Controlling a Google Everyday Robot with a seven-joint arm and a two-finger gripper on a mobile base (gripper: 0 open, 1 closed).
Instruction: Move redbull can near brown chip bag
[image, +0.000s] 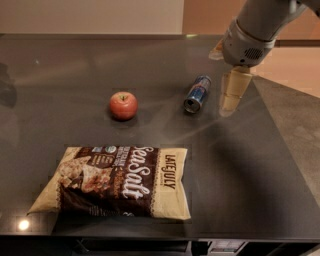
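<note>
The redbull can (197, 93) lies on its side on the dark table (240, 165), its shiny silver end toward me. The brown chip bag (116, 180) lies flat near the front edge, left of centre, with white "Sea Salt" lettering. My gripper (231, 96) hangs from the grey arm (255, 27) at the upper right. Its tan fingers point down just right of the can, a small gap away. It holds nothing.
A red apple (123, 105) sits on the table left of the can and behind the bag. The table's right edge runs diagonally past the gripper, with lighter floor (300, 80) beyond. A wall rises behind the table.
</note>
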